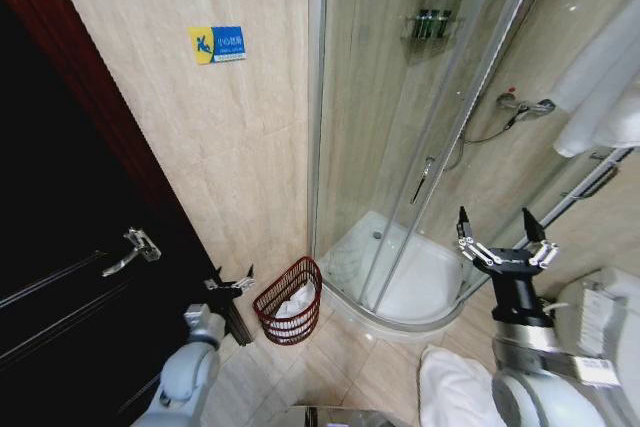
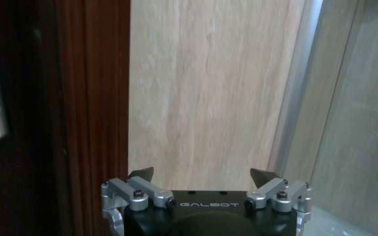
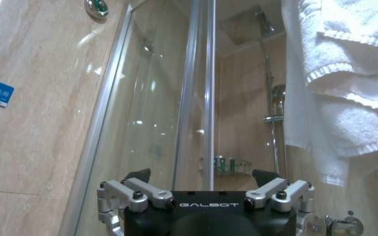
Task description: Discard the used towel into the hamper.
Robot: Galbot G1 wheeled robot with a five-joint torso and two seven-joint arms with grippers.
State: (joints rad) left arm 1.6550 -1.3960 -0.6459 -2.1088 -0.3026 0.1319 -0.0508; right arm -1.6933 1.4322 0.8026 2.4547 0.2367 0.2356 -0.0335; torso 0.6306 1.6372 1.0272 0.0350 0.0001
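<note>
Two empty hands, left [image 1: 231, 281] and right [image 1: 497, 234], hold fingers spread; white towel [image 1: 296, 303] bunches half-hidden inside the reddish-brown open-weave wire hamper [image 1: 290, 299] beside the curved glass shower [image 1: 400, 147].

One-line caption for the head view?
Both pincers open and empty: left pincer beside the hamper, right pincer before the shower.

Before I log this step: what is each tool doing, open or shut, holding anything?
Left tool: open, empty, beside the hamper.
Right tool: open, empty, raised near the shower glass.
</note>
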